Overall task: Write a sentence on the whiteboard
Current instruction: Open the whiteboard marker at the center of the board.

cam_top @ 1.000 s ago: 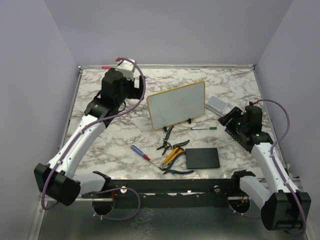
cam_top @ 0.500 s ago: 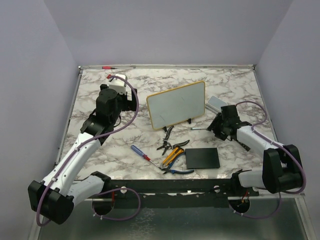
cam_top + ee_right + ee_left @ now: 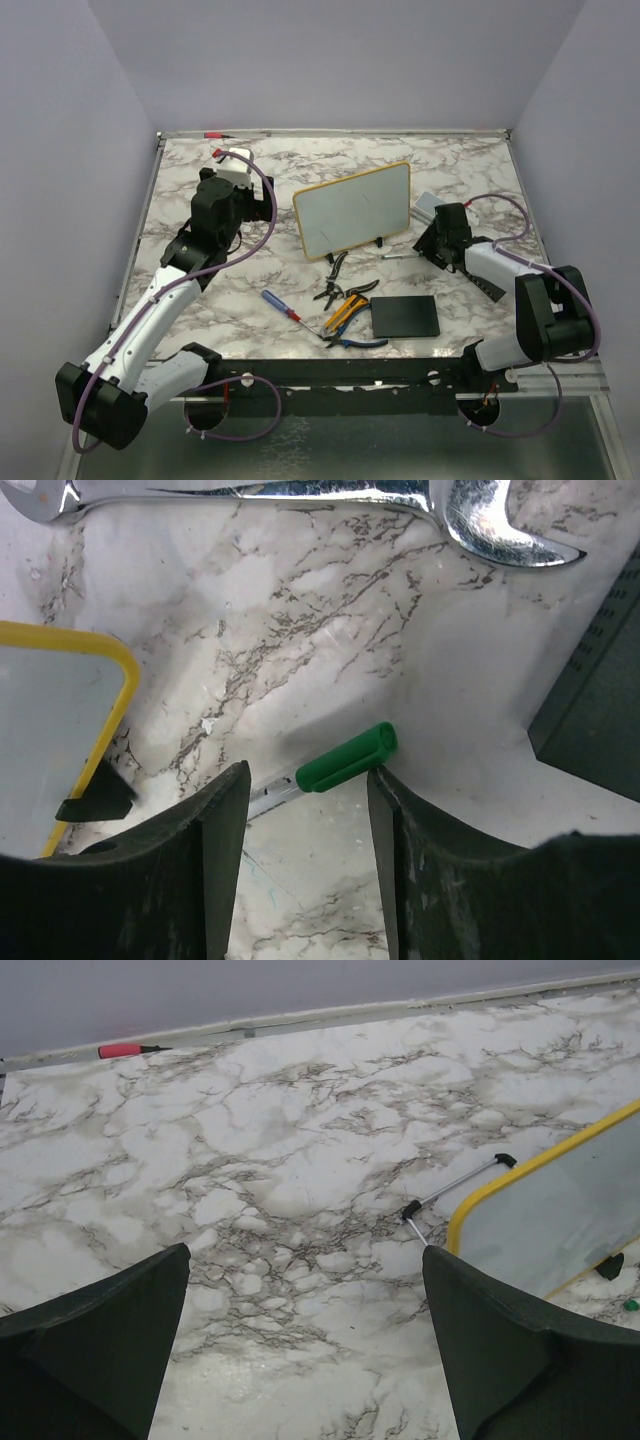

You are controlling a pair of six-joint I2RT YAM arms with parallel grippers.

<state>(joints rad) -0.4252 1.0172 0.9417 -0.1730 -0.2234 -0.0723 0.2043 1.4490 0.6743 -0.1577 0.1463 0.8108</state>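
Left gripper [image 3: 305, 1260] hangs over bare marble in the upper left of the top view, fingers spread wide with nothing in them. The whiteboard [image 3: 352, 212] stands mid-frame on the marble table [image 3: 300, 160], propped on dark feet. Its long axis runs left to right and climbs a bit toward the right, and its face tilts toward the arms. Yellow frame, greyish-white surface; can't make out any writing from here. There's open marble to its left and behind it, while pliers [image 3: 335, 290] and a black pad [image 3: 404, 316] crowd the front. Right gripper [image 3: 308, 772] sits low just right of the board, fingers apart either side of a marker [image 3: 345, 760] at its green cap, not pinching.
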